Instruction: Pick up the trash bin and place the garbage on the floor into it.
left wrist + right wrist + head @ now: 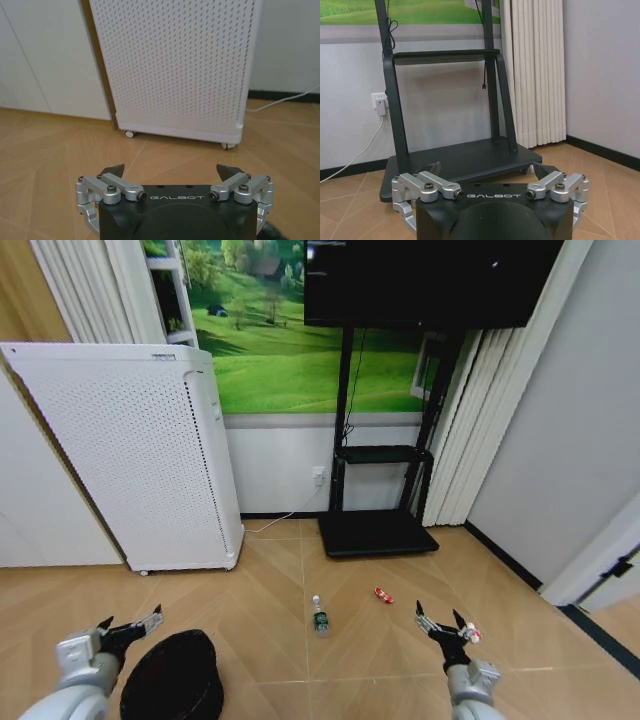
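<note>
**Robot faces scattered litter, bin at its side**

A tall white perforated appliance (130, 455) on small wheels stands against the wall on the robot's left, beside a black screen stand (378, 490) whose flat base rests on the tan herringbone floor (270, 600). A green meadow mural covers the wall behind both, and pale pleated curtains hang to the right of the stand.

The trash bin (175, 675), round and black with a glossy bag lining, sits on the floor close in front of the robot, towards its left, just beside the left arm. The left gripper (130, 625) hovers above the floor next to the bin's rim, its dark fingertips spread wide apart and holding nothing; the left wrist view shows it pointed at the foot of the white appliance. The right gripper (440, 622) hangs low on the robot's right, its jaws likewise spread and empty, aimed towards the base of the screen stand in the right wrist view.

The garbage lies apart from the bin. A clear plastic bottle (319, 615) with a green label lies on its side near the middle of the floor. A small red wrapper (383, 594) lies a little beyond it, to the right, nearer the stand's base. A small white-and-red piece (470, 633) lies just beside the right gripper's fingertips.
</note>
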### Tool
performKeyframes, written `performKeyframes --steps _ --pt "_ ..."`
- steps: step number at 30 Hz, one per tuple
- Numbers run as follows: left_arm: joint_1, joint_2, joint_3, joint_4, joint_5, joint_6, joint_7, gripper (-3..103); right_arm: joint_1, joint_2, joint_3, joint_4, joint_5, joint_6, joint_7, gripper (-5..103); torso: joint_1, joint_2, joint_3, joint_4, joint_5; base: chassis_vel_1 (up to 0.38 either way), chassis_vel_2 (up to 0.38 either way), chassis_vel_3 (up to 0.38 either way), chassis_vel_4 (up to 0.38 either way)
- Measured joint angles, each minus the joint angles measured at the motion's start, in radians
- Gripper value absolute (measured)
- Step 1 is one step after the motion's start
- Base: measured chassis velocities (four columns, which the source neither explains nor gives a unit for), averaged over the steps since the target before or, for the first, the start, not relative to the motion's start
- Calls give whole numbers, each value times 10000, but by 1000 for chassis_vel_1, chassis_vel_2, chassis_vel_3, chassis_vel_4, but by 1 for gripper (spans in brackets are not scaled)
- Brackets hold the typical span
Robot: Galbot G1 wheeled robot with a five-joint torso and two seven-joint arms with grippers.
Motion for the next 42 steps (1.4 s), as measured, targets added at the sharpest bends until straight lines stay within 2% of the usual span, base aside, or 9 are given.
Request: performKeyframes --steps 4,8,12,15,23,29,31,36,42 --pt "513 182 -528 942 -95 -425 622 100 131 73 -90 -228 -73 -2 44 100 0 13 11 -3 -1 0 0 0 0" --pt "729 289 -638 1676 -195 -876 931 100 228 102 -127 -367 -93 -23 118 100 2 24 19 -2 -1 0 0 0 0" --pt "601 348 -478 2212 -165 -1026 1085 100 291 101 -147 -446 -107 -44 185 100 3 32 25 -4 -1 0 0 0 0" --pt "-262 169 351 3050 373 -827 1148 100 354 59 -136 -602 -141 -49 288 100 7 44 35 -6 -2 0 0 0 0" --pt "-547 -117 770 3282 865 -567 1266 100 419 48 -133 -730 -142 -27 358 100 12 53 42 -3 0 0 0 0 0" --pt "-357 -164 796 3291 918 -270 1270 100 467 48 -140 -855 -162 8 375 100 14 57 46 -5 0 0 0 0 0" --pt "-207 -160 802 3190 602 19 1153 100 513 73 -166 -949 -205 62 388 100 15 61 47 -1 1 0 0 0 0" --pt "-379 -163 861 3245 495 58 881 100 564 74 -215 -1088 -307 119 421 100 16 62 49 -7 0 0 0 0 0" --pt "-612 -206 1078 3495 514 79 838 100 691 13 -253 -1242 -535 273 506 100 17 64 51 -6 0 0 0 0 0"
